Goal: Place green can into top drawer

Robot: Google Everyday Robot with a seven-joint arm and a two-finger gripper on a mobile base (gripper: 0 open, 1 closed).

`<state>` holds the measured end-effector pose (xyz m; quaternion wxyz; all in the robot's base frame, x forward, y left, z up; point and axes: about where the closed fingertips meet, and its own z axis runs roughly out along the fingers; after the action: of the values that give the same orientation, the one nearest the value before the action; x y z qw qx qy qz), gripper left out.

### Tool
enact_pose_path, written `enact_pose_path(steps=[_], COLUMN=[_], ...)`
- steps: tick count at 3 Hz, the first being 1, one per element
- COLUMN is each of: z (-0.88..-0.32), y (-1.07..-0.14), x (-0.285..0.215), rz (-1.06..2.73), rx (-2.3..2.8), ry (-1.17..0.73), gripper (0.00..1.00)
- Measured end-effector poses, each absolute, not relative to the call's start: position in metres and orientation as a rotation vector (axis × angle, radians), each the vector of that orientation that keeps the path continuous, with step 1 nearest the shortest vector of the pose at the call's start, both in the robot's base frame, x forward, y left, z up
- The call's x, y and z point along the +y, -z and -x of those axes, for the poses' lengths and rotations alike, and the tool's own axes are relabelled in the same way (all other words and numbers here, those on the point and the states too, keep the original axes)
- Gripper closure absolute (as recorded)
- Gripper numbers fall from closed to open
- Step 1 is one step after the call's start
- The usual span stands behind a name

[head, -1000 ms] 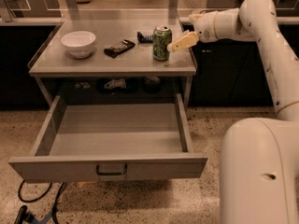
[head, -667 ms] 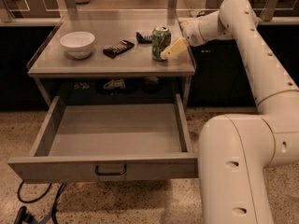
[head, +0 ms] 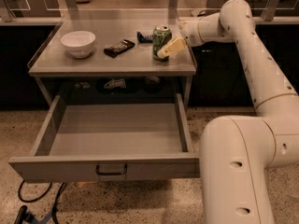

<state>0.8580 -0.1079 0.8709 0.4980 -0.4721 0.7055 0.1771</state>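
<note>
Green can (head: 161, 40): upright on the worktop (head: 112, 62), right-hand side, near the front edge; long axis vertical, silver top up. Gripper (head: 167, 48) is at the can's right flank, reaching in from the right off the cream arm (head: 243, 41), low against the can body. 1 cream finger crosses the can's lower right front; its partner is hidden, so I cannot tell whether the fingers are spread or pinching the can. Key relation: the can lies directly left of the gripper, touching or nearly so, with the gripper's line sloping down toward the can, so a side grasp looks set up. Top drawer (head: 70, 168) is pulled fully out below and in front of the worktop, interior bare in view, dark bar handle (head: 111, 170) at centre of the front panel. Judgement: the can must be lifted, carried forward past the worktop edge, then lowered. Also on the worktop: white bowl (head: 78, 43) far left, a dark flat item (head: 119, 47) between bowl and can, a small blue item (head: 144, 35) just behind the can's left. Labels: mottled green-and-white print on the can; no brand or lettering legible anywhere.
</note>
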Motion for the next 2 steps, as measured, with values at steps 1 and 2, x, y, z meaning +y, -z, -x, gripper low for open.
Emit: enact_pose_path(steps=[1, 2], z=[-0.8603, -0.8603], y=[-0.8635, -0.8635], x=[-0.0953, -0.0953], rz=[1.146, 1.146], rx=[1.688, 1.689], ry=[-0.465, -0.465], gripper=[0.00, 0.00])
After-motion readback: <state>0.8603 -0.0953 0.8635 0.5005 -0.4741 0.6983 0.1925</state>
